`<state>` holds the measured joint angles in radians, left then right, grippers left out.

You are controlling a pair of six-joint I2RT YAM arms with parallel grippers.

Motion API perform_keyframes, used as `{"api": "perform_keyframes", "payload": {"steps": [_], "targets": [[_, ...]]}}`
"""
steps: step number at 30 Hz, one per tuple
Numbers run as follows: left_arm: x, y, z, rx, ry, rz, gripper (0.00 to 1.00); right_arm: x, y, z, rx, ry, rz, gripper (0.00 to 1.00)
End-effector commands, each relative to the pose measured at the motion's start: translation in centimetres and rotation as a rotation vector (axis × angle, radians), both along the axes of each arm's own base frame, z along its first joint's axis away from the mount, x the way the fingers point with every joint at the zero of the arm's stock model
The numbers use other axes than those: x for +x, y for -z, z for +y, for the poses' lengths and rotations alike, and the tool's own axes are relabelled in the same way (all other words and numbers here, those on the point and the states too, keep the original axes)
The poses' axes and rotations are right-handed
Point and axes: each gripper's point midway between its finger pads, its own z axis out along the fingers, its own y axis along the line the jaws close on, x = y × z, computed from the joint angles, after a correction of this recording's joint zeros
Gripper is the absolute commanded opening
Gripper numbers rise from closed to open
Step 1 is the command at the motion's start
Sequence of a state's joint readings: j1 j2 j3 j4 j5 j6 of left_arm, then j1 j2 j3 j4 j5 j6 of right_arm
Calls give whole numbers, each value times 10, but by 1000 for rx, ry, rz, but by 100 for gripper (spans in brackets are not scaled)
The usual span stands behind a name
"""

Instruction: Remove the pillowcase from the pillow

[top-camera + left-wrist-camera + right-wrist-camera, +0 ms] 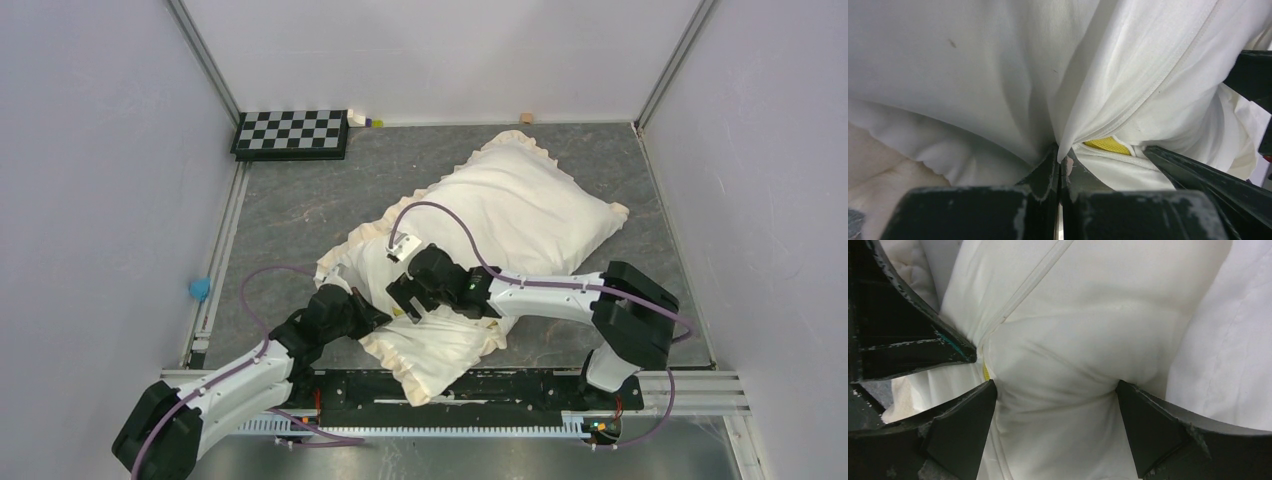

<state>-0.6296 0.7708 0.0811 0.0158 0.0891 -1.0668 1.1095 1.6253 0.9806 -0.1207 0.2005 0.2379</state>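
Observation:
The cream pillowcase [520, 205] with its ruffled frill lies diagonally across the grey table, with the pillow mostly inside it. My left gripper [372, 318] is shut, pinching a hemmed fold of the pillowcase [1128, 75] at its near end [1062, 156]. Just beyond that pinch a strip of the pillow's yellow band [1108, 145] shows. My right gripper [410, 298] is wide open [1055, 390], and a plump bulge of the pillow [1058, 340] sits between its fingertips [983, 400]. The left gripper's black finger [908, 340] is close by at the left of the right wrist view.
A black-and-white checkerboard [292, 133] lies at the back left, with a small yellow-green object [368, 121] beside it. A small wooden block [526, 118] sits at the back wall. A blue item [200, 289] hangs at the left rail. White walls enclose the table.

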Motion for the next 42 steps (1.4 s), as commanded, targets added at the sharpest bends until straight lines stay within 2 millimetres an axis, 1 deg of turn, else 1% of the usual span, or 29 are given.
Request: {"api": "perform_keyframes", "payload": {"steps": [1,4,5,6,7,8,10,15,16,19,22,24,26,29,32,34,36,37,39,40,42], "targets": [[-22,19,12,95,68,72,2,13,17,3,-41,54,-40,98],[-21,19,12,91,60,67,2,14,30,-9,-108,83,-68,98],[-21,19,12,88,58,66,2,15,32,-12,-126,93,-78,97],[-21,19,12,88,56,65,2,17,32,-15,-144,104,-89,91],[-21,19,12,89,55,65,2,18,32,-17,-153,110,-97,83],[-21,19,12,91,55,65,2,20,30,-18,-153,115,-105,69],[-19,18,12,93,52,63,2,23,17,-18,-126,128,-131,43],[-15,16,16,133,45,53,2,32,-40,-16,32,149,-192,4],[-14,16,17,139,46,54,2,33,-53,-17,68,148,-194,0],[-12,15,18,151,44,51,2,37,-89,-21,193,127,-187,0],[-9,12,17,152,39,41,2,43,-118,-33,282,121,-189,0],[-6,9,16,151,34,33,2,50,-136,-50,311,154,-214,0],[-3,6,15,150,32,22,2,59,-147,-69,320,195,-238,0],[2,3,14,161,30,7,2,72,-158,-94,339,256,-258,0],[8,1,13,178,34,-3,2,79,-166,-107,381,284,-252,0],[12,0,12,198,38,-6,2,82,-168,-112,397,290,-242,0],[17,-5,10,210,46,-8,2,82,-166,-116,393,289,-238,0],[20,-11,8,211,44,-6,2,81,-164,-117,389,288,-238,0],[23,-30,-5,175,91,-24,2,78,-153,-115,376,265,-220,0],[24,-43,-13,139,118,-36,2,76,-144,-114,365,255,-202,0],[26,-64,-24,95,151,-58,4,72,-129,-108,356,224,-166,0]]}}
